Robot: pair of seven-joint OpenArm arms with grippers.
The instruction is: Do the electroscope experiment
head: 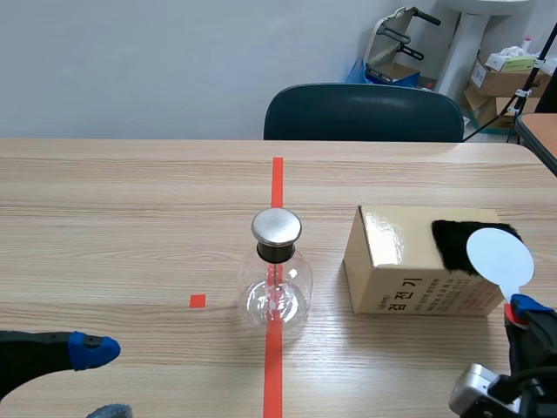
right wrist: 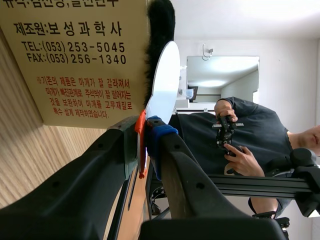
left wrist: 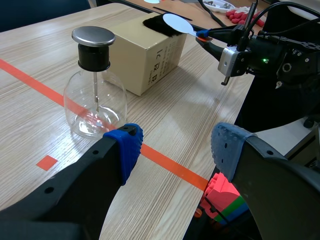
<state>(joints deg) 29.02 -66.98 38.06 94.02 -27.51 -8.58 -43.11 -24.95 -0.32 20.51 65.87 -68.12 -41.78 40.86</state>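
1. Table (head: 130, 200): wood-grain top with an orange-red tape line down the middle.
2. Box (head: 409, 270): cardboard, right of the tape line and well apart from the flask.
3. Flask (head: 275, 292): the electroscope. It is clear glass and stands upright on the tape line. It has a metal cap (head: 277, 226), and a thin rod hangs inside.
4. Fur (head: 452, 242): a black patch on top of the box, at its right end.
5. Paddle (head: 499, 252): a white disc, lying against the fur.
6. Right gripper (right wrist: 145, 145): jaws closed tight on the paddle's thin orange-red handle.
7. Left gripper (left wrist: 175, 150): jaws part open and holding nothing. It is above the table, nearer the robot and well to the left of the flask.

Likely faults:
- The pinch on the handle is narrow, so rubbing pressure may twist the paddle or let it slip.
- The box is loose, so a hard stroke may push it along the table.
- A low or fast approach to the cap may tip the flask.
- Brushing the disc on the box or table may bleed off the charge.
- Moving the left gripper close to the flask risks a knock.
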